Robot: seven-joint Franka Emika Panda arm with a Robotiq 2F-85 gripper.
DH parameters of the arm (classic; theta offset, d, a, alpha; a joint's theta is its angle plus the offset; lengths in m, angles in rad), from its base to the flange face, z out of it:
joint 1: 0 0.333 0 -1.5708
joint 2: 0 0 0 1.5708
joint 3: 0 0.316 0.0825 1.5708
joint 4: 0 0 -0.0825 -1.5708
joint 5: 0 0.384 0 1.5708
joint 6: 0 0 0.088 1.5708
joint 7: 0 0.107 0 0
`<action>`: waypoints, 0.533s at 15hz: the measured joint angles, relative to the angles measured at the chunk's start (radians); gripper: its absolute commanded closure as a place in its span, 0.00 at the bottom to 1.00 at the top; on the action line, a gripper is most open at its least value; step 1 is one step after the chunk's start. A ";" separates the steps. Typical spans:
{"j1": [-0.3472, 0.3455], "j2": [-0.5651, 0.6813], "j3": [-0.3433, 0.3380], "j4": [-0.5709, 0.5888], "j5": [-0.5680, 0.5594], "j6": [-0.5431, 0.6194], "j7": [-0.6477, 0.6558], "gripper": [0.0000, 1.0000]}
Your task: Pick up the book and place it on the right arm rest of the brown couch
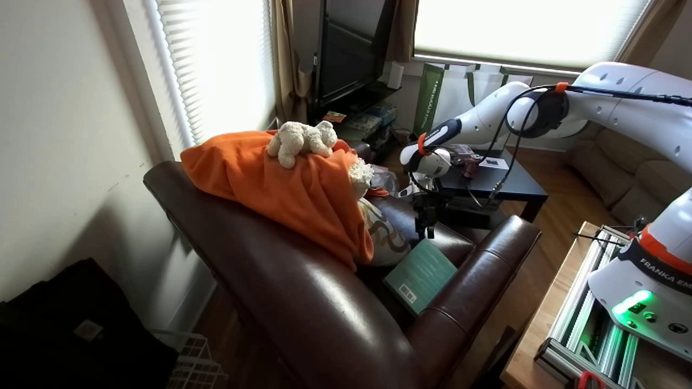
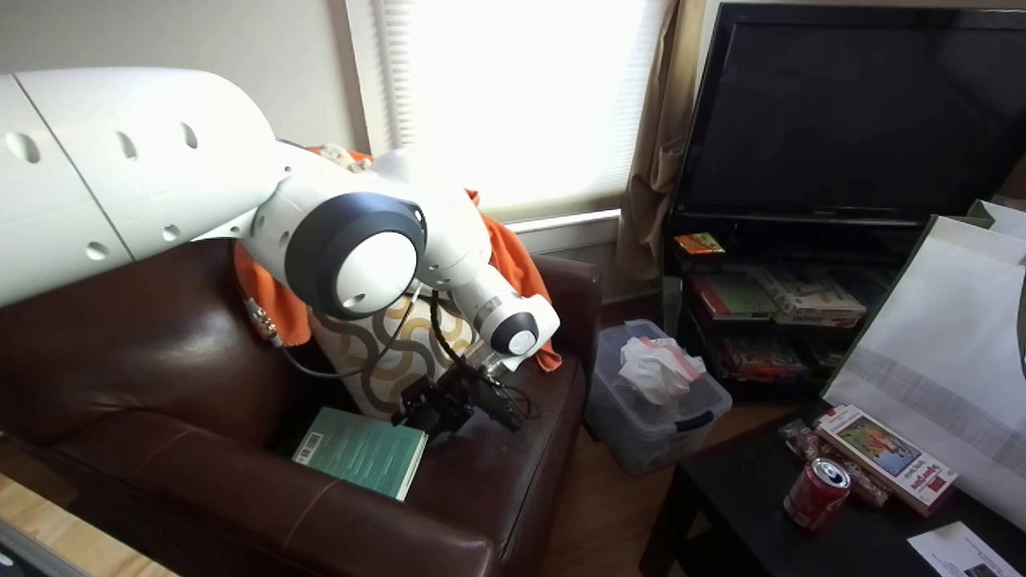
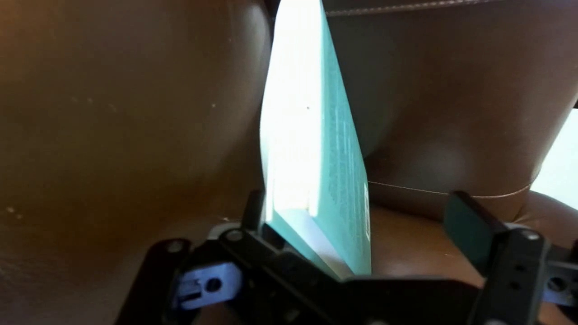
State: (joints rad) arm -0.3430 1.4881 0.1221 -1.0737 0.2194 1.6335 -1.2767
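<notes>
The teal-green book (image 1: 421, 275) lies barcode side up on the seat of the brown couch (image 1: 319, 292), between a patterned pillow and the right arm rest (image 1: 481, 275). Book (image 2: 365, 450) and arm rest (image 2: 264, 493) also show in an exterior view. My gripper (image 1: 426, 231) is at the book's edge away from the couch back, also in an exterior view (image 2: 418, 418). In the wrist view the open gripper (image 3: 357, 212) has the book (image 3: 343, 194) between its fingers. The left finger is close against one cover; the right finger stands well apart from the barcode cover. Whether the left finger touches is unclear.
The patterned pillow (image 1: 383, 232) and an orange blanket (image 1: 281, 189) with a plush toy (image 1: 303, 141) are beside the gripper. A black table (image 2: 737, 489) holds a soda can (image 2: 817, 493). A clear plastic bin (image 2: 657, 417) stands by the couch.
</notes>
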 measured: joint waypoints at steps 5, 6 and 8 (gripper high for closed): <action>0.043 0.000 -0.011 -0.002 0.000 0.000 0.090 0.00; 0.051 0.000 -0.012 -0.004 0.000 0.000 0.115 0.00; 0.074 0.000 -0.011 -0.012 0.000 0.000 0.176 0.26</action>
State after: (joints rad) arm -0.2692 1.4884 0.1110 -1.0853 0.2197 1.6335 -1.1011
